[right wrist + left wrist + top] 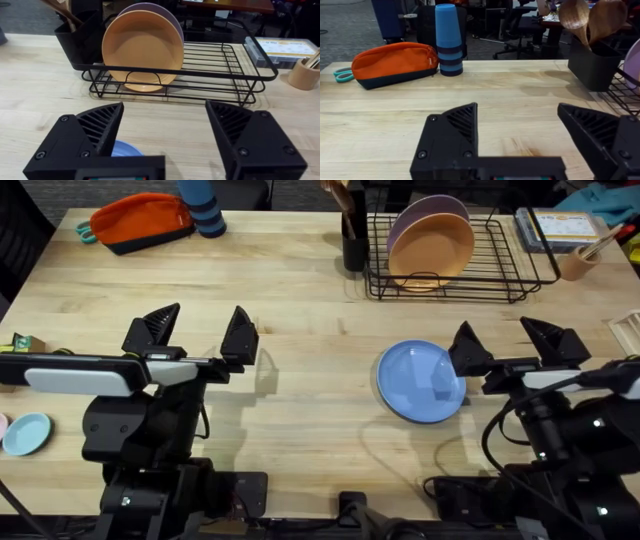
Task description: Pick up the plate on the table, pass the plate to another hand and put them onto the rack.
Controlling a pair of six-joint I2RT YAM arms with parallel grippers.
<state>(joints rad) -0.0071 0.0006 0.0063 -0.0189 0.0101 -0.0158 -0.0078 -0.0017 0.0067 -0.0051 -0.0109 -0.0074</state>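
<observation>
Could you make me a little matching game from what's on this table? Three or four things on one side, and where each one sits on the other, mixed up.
Things:
1. light-blue plate
2. orange plate
3. orange pouch
4. small blue dish

Places:
A. standing upright in the black wire rack
B. at the table's near left edge
C. flat on the table beside the right gripper
D. at the far left corner, next to the stacked blue cups

Pairs: 1-C, 2-A, 3-D, 4-B
</observation>
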